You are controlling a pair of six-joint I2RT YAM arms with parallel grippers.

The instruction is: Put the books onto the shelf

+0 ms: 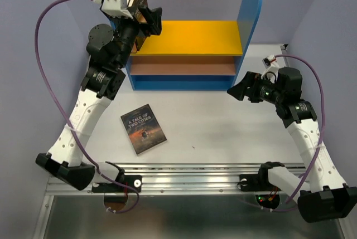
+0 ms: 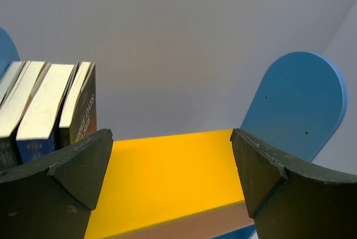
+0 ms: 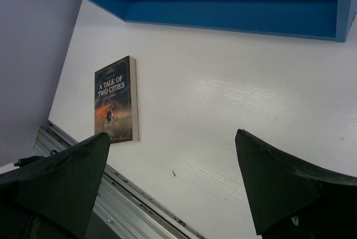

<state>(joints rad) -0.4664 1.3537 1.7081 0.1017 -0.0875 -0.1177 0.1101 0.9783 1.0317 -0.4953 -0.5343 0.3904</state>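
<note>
The loose book (image 1: 144,128), cover reading "A TALE OF TWO CITIES", lies flat on the table (image 1: 223,122) in front of the shelf (image 1: 189,37). The other books (image 2: 47,108) stand up top at its left end. The left gripper (image 2: 172,138) hovers raised beside them, jaws wide and empty. The right gripper (image 1: 239,89) is raised by the shelf's right side, same deal.

A white table (image 1: 223,122) is stretching out in front of me, faint wood grain showing in its top. A silver metal rail (image 1: 189,172) is running along its near edge. Pale lavender walls (image 1: 22,55) are closing it in, and a tiny dark speck (image 3: 174,173) is lying near the rail.
</note>
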